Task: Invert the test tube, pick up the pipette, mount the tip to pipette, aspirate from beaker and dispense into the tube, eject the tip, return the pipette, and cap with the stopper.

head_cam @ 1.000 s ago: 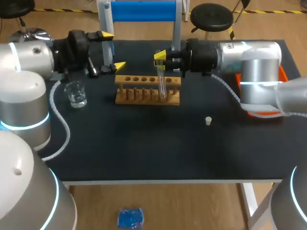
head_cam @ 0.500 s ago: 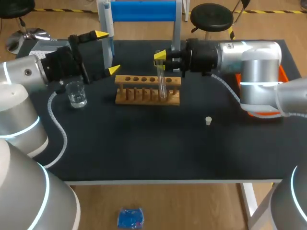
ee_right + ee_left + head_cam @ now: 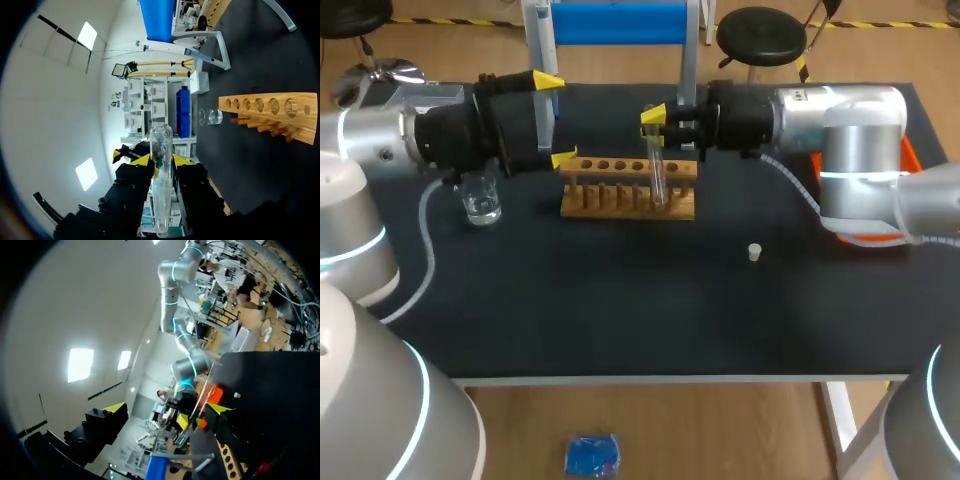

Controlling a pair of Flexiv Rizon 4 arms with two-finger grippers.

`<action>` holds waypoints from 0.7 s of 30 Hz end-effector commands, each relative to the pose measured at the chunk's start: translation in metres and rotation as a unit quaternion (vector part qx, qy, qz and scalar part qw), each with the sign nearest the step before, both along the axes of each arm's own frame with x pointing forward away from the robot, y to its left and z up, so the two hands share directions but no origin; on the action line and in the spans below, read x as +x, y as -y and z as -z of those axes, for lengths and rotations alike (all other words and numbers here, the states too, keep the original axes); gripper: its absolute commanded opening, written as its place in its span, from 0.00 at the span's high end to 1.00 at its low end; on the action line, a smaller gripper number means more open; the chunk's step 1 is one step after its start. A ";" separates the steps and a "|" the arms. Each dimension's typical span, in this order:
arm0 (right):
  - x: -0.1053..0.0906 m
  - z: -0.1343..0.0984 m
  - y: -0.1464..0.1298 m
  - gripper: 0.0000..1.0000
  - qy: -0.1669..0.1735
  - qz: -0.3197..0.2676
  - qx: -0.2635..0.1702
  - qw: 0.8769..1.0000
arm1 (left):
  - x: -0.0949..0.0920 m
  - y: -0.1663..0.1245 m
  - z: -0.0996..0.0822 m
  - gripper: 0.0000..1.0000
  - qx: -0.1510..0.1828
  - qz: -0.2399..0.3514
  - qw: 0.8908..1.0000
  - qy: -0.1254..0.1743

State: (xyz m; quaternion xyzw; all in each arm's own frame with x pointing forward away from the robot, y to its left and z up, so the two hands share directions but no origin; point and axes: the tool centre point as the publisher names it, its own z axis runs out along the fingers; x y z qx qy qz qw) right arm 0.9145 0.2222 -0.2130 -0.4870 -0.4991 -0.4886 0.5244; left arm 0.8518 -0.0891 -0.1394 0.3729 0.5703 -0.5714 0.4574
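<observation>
My right gripper [image 3: 655,125] is shut on a clear glass test tube [image 3: 658,175], which shows over the wooden rack [image 3: 620,198]. In the right wrist view the tube [image 3: 161,185] lies crosswise between the yellow-tipped fingers of the gripper [image 3: 161,161], with the rack [image 3: 275,117] and beaker [image 3: 210,117] ahead. My left gripper [image 3: 556,118] stands wide open at the rack's left end, beside the white leg of the blue-topped stand [image 3: 620,20], holding nothing. The glass beaker [image 3: 480,197] sits under my left wrist. A small white stopper [image 3: 754,252] lies right of the middle.
An orange tray [image 3: 910,160] sits at the table's right edge behind my right arm. From the left wrist view, past its open gripper [image 3: 166,408], I see the rack [image 3: 230,460], the stopper [image 3: 236,395] and my right arm holding the tube [image 3: 200,405].
My left arm has mainly turned its wrist, and its open gripper still reaches to the rack's left end. The right arm and tube have not moved.
</observation>
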 end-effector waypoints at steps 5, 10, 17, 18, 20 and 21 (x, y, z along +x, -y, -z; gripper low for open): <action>0.000 0.000 0.000 1.00 0.000 0.000 -0.001 1.000 | -0.003 0.021 0.012 0.00 0.146 -0.040 0.955 0.253; 0.000 0.000 0.000 1.00 0.000 0.000 -0.001 1.000 | -0.007 0.033 0.022 0.00 0.173 -0.062 0.945 0.269; 0.000 0.000 0.000 1.00 0.000 0.000 -0.001 1.000 | -0.011 0.049 0.036 0.00 0.148 -0.060 0.953 0.257; 0.000 0.000 0.000 1.00 0.000 0.000 -0.001 1.000 | -0.011 0.051 0.038 0.00 0.138 -0.059 0.955 0.255; 0.000 0.000 0.000 1.00 0.000 0.000 -0.001 1.000 | -0.012 0.056 0.041 0.00 0.139 -0.058 0.957 0.248; 0.000 0.000 0.000 1.00 0.000 0.000 -0.001 1.000 | -0.012 0.057 0.043 0.00 0.123 -0.057 0.961 0.240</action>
